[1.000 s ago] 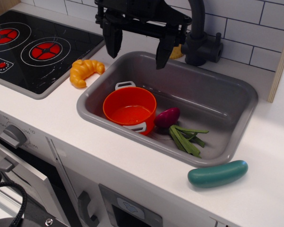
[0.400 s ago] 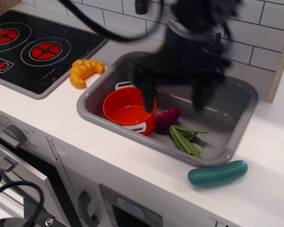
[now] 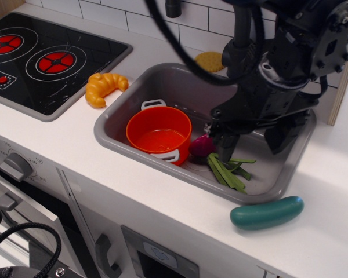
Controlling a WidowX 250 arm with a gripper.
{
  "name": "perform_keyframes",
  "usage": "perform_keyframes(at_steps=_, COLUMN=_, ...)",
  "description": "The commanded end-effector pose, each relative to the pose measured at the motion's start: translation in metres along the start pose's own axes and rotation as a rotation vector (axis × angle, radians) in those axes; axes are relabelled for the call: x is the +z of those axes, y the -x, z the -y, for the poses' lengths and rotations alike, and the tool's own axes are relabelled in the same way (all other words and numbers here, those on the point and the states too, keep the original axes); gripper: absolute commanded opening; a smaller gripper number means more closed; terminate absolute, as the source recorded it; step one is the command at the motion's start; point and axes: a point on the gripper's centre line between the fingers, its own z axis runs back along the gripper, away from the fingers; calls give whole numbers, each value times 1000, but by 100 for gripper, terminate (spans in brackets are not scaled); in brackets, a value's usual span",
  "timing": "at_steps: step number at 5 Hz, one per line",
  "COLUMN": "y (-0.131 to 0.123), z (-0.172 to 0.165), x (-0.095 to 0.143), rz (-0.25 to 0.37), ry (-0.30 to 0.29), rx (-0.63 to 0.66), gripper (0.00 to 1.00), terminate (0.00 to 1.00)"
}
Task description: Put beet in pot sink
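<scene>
Although the pot (image 3: 159, 134) stands in the left half of the sink (image 3: 133, 92), it is empty, so the main step is not yet done: the beet (image 3: 201, 146) lies on the sink floor just beside the pot's right wall, its purple bulb close to the rim and its dark green leaves trailing right and toward the front wall. By my reading the task is at its beginning, with grasping, lifting and dropping the beet into the pot all left to do. On the tabletop (image 3: 58, 145) left of the sink a yellow croissant toy (image 3: 103, 87) rests near the stove (image 3: 35, 58), and neither bears on the job.

Further right, the arm reaches down into the sink from above, its black body covering much of the back wall. The pincer (image 3: 252, 139) is spread wide and holds nothing; one finger (image 3: 225, 146) comes down just beside the bulb, over the root of the leaves, while the other hangs well to the right near the sink's right wall. A teal cucumber toy (image 3: 267, 212) lies on the tabletop in front of the sink.
</scene>
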Motion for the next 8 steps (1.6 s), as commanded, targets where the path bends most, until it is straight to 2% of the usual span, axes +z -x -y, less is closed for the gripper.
perform_keyframes(at_steps=1, y=-36, z=11, x=-11, rz=-40, ry=152, rx=160, gripper=100, terminate=0)
perform_keyframes(at_steps=2, y=-39, z=12, x=-31, rz=-62, ry=132, rx=232, gripper=100, terminate=0)
perform_keyframes(at_steps=3, y=-33, z=10, x=-46, rz=-52, ry=125, rx=267, gripper=100, terminate=0)
perform_keyframes(at_steps=5, y=-33, z=8, x=-76, rz=17, ry=85, rx=348, gripper=100, terminate=0)
perform_keyframes(at_steps=6, y=-36, z=15, x=-87, rz=104, ry=80, rx=405, gripper=100, terminate=0)
perform_keyframes(at_steps=7, y=-35, z=16, x=-93, rz=121, ry=73, rx=451, gripper=100, terminate=0)
perform_keyframes(at_steps=8, y=-33, z=22, x=-101, rz=94, ry=83, rx=452, gripper=0, terminate=0)
